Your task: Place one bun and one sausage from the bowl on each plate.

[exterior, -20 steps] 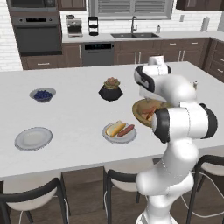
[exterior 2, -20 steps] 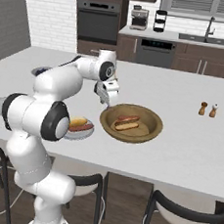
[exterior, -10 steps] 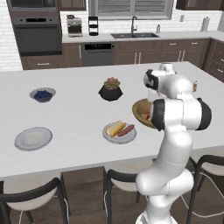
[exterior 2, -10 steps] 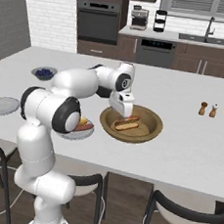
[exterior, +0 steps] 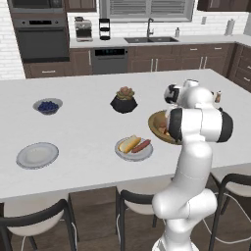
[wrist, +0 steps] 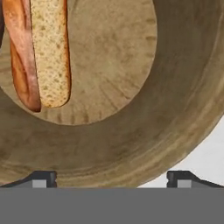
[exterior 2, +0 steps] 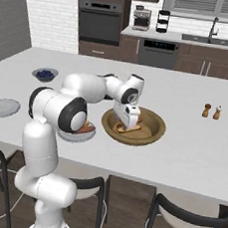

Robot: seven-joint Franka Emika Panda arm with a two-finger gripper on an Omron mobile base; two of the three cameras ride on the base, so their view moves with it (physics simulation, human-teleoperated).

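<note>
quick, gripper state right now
Gripper: open, holding nothing, poised over the wooden bowl beside the bun and sausage.

no readable text, labels or numbers

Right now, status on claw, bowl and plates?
Claw open, empty, over bowl. Bun and sausage in bowl. Near plate served, far plate bare. Nothing blocking.

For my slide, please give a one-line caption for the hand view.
Open gripper above the round brown wooden bowl, where one pale bun and one reddish sausage lie side by side.
</note>
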